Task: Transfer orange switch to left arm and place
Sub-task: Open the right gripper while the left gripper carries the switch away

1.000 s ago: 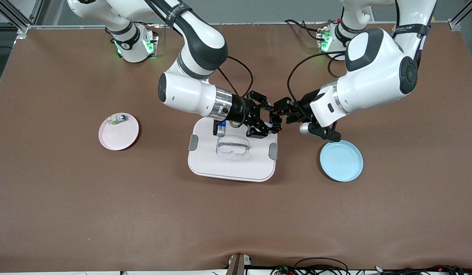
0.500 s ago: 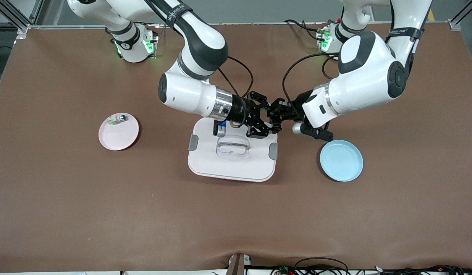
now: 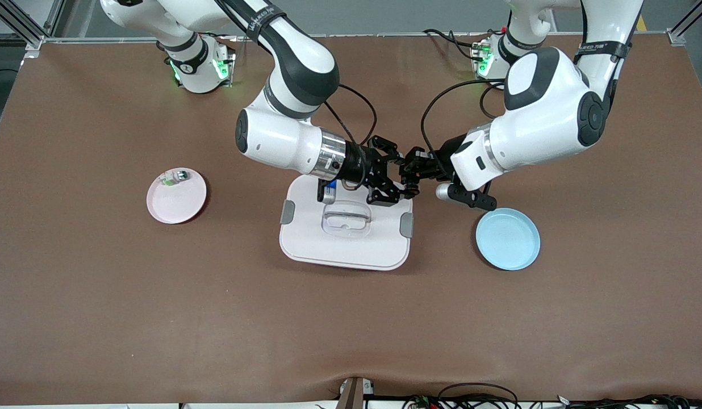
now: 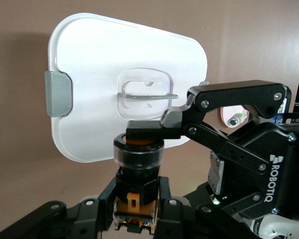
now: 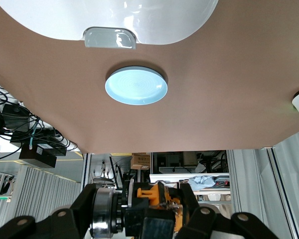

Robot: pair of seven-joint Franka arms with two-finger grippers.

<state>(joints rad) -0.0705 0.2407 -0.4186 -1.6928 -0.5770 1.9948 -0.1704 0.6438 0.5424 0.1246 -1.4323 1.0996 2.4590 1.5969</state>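
While both clamp it, orange switch (image 4: pixel 138 154) between left claw (image 4: pixel 138 211), right claw (image 4: pixel 145 133)

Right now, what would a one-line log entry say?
handover over box | left gripper shut on orange switch | right gripper shut on orange switch

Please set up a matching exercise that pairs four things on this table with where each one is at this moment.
Things:
1. orange switch
2. box
3. blue plate
4. pink plate

Places:
A. toward the right arm's end of the table, carrying a small clear part
B. gripped by both the left gripper and the right gripper, up in the air
C. in the middle of the table, lid shut
D. toward the left arm's end of the table, nothing on it

Pairs: 1-B, 2-C, 3-D, 4-A
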